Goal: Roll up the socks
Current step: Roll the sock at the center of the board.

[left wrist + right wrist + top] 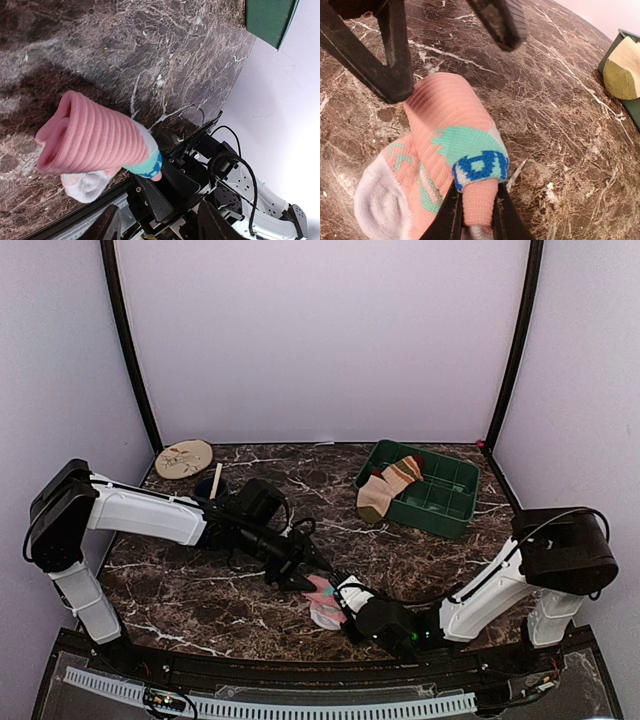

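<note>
The pink sock point(323, 600) lies near the table's front edge, its ribbed cuff end rolled into a tube point(95, 135) and its pale toe flat beneath. My right gripper point(479, 220) is shut on a pink fold of this sock point(450, 115), just below the blue-and-mint pattern. My left gripper point(305, 575) stands open at the cuff end, one finger point(395, 60) right beside the roll and the other point(500, 20) apart from it. The tan striped sock point(388, 488) hangs over the rim of the green tray point(440, 502).
A round wooden hoop point(184, 458) lies at the back left, with a small dark cup and a stick point(215, 483) next to it. The green tray stands at the back right. The table's front rail point(300, 705) runs just in front of the pink sock.
</note>
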### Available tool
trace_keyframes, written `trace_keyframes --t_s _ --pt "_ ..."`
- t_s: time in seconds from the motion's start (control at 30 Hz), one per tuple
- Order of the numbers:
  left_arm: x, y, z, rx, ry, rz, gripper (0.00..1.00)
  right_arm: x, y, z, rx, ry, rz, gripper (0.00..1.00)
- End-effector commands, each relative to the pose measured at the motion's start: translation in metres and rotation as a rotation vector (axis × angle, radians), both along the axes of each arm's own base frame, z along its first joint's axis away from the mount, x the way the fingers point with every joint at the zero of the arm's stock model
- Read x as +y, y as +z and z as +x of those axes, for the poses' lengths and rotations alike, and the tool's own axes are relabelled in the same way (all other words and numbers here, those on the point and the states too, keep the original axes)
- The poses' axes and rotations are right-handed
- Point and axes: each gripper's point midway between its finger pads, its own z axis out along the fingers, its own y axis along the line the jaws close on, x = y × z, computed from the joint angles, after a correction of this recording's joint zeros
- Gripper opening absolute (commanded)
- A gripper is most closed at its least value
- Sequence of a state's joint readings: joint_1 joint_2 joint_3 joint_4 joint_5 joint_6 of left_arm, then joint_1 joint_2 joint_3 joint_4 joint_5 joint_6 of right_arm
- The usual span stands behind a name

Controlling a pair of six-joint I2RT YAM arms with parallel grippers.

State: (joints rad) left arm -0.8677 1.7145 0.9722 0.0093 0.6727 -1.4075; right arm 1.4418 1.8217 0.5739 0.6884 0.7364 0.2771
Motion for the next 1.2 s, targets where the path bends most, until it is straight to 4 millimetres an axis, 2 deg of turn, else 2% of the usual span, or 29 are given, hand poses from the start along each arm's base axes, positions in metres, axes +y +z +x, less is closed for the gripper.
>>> trace_keyframes --t_s 0.0,0.27,0.6,0.73,0.9,1.03,1.1,1.17 --pt "-0.004 0.006 -0.008 0.058 -0.015 0.005 0.56 -0.014 -0.007 0.001 -0.093 -0.015 -0.091 0.0" --pt "-0.018 -0.015 -0.01 0.103 -0.042 0.04 0.59 -0.012 -0.009 -0.01 -0.128 0.019 -0.096 0.0" --pt "-0.025 -0.036 -0.005 0.132 -0.055 0.085 0.59 -0.011 -0.005 -0.013 -0.153 0.039 -0.095 0.0" --pt "-0.024 -0.042 -0.006 0.144 -0.056 0.096 0.5 -0.011 -0.006 -0.014 -0.154 0.043 -0.097 0.0" --pt "-0.022 -0.048 -0.009 0.157 -0.054 0.1 0.33 -0.011 -0.007 -0.014 -0.153 0.043 -0.096 0.0" --pt "-0.025 -0.05 -0.017 0.194 -0.085 0.082 0.29 -0.008 -0.005 -0.014 -0.155 0.047 -0.091 0.0" --pt "-0.027 -0.054 -0.02 0.208 -0.097 0.081 0.29 -0.007 -0.005 -0.014 -0.158 0.047 -0.091 0.0" --pt "-0.03 -0.057 -0.024 0.223 -0.114 0.079 0.43 -0.007 -0.004 -0.014 -0.161 0.046 -0.091 0.0"
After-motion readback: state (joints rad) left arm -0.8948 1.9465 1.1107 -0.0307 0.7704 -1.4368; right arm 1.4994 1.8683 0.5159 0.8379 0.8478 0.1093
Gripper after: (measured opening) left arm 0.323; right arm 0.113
